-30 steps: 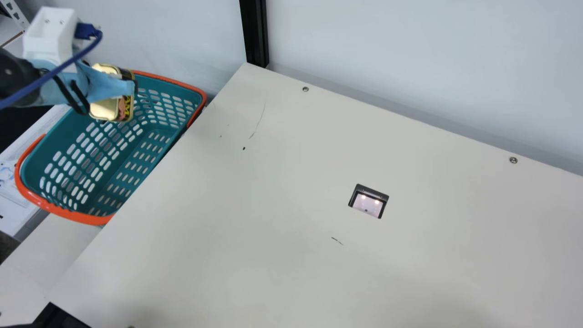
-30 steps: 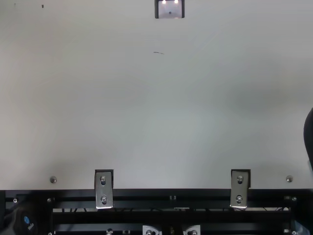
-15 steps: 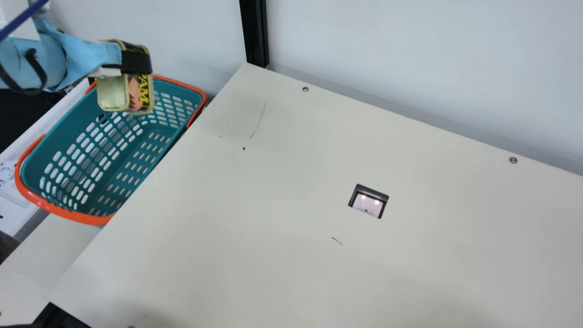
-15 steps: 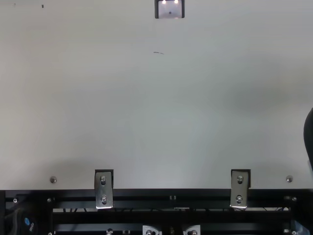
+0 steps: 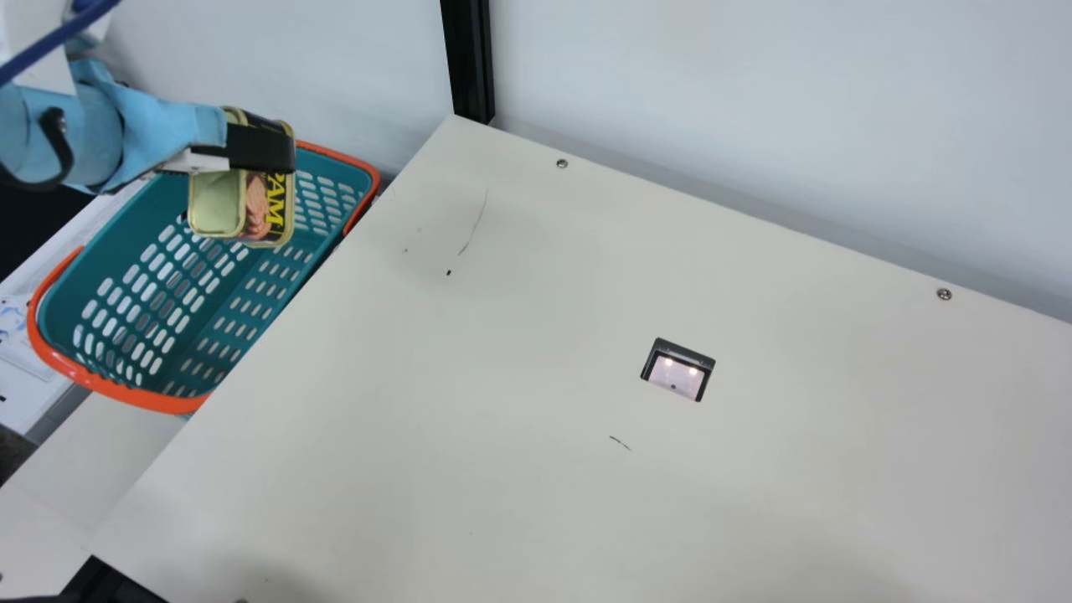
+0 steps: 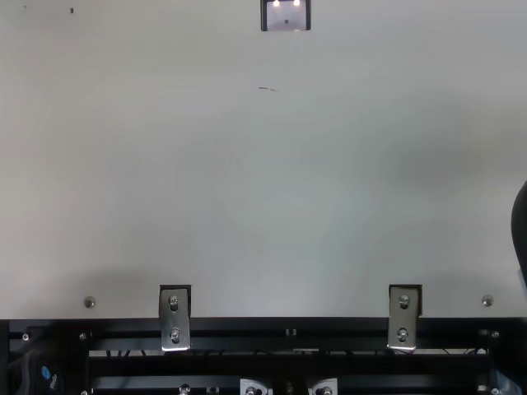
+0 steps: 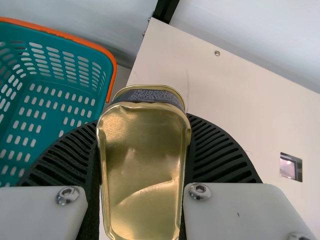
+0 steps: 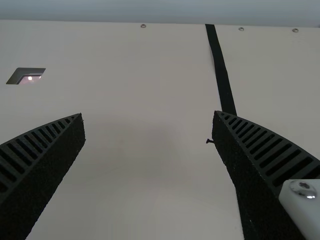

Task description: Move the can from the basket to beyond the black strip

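Gripping one can (image 5: 268, 219), one left claw (image 5: 283, 144), seemingly above one basket (image 5: 142, 396).

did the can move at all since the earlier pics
Yes. In the main view, the can now sits farther right and a little lower than in both earlier pictures, closer to the left edge of the table, which has not shifted.

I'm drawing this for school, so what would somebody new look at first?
Probably the bright teal basket with the orange rim, beside the table at the main view's left. Next, the shiny can gripped in the left tool, in front of the basket there. The right wrist view has a long black strip across the pale table.
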{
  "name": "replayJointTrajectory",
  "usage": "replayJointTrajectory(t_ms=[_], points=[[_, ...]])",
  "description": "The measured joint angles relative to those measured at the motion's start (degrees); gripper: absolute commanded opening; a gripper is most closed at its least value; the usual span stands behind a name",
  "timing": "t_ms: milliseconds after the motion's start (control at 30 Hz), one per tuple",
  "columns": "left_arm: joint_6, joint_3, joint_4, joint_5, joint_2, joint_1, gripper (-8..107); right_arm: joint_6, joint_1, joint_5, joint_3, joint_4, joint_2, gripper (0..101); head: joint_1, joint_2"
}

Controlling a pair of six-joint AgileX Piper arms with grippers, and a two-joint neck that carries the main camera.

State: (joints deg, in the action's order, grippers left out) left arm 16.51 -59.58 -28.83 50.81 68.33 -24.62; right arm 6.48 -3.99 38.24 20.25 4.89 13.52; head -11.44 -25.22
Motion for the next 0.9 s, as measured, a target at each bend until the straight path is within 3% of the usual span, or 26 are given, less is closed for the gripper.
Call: replayJointTrajectory(t_ms=[300, 433, 900], points=[[-10.9, -5.6, -3.4, 13.5, 3.7, -2.5, 10, 0.0, 0.0, 0.0, 0.0, 0.0, 0.0, 101, 0.0, 0.0], [-17.0, -6.0, -5.8, 18.3, 6.1, -0.5, 10, 0.0, 0.0, 0.0, 0.0, 0.0, 0.0, 101, 0.0, 0.0], [-32.5, -2.0, -11.8, 19.0, 9.4, 7.4, 10, 0.0, 0.0, 0.0, 0.0, 0.0, 0.0, 101, 0.0, 0.0]])
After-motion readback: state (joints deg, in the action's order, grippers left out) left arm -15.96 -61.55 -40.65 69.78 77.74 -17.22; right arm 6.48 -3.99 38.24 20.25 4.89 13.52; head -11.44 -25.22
